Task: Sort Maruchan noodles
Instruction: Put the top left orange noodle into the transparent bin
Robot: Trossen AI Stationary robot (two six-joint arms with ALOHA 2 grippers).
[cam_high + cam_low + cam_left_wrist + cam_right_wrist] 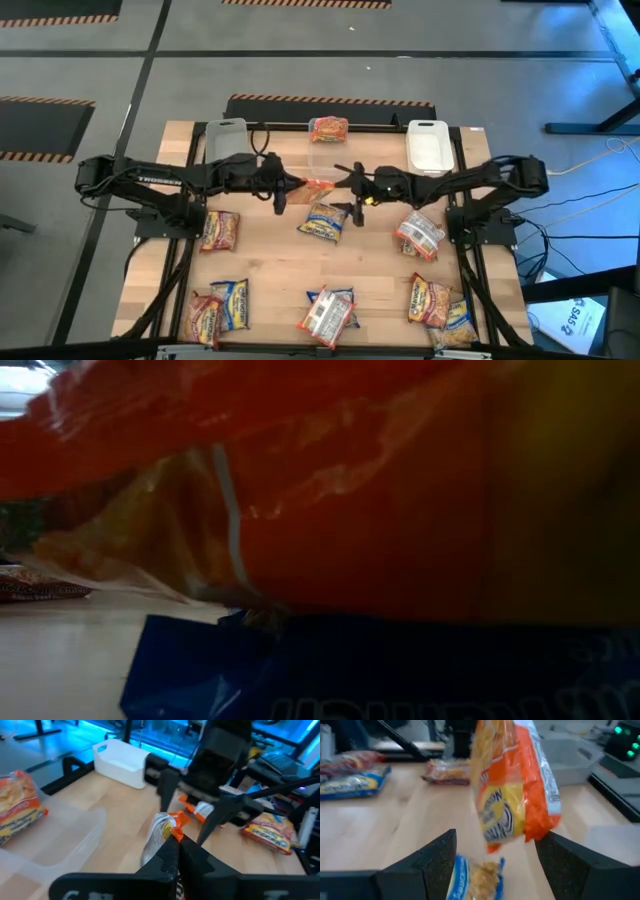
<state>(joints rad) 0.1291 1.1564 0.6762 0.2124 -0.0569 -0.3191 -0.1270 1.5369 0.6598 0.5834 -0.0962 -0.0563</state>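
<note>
My left pincer is clamped on an orange noodle packet, hanging mid-desk just near of the clear bin. My right pincer stands wide beside it; I'd close squarely on the free edge before releasing

Grey floor was seen around light wooden table. Black-and-orange hazard stripes were laid on floor. Dark desk leg and cables were seen at right.

Robotics lab: hazard-taped floor, cabled wooden table.
</note>
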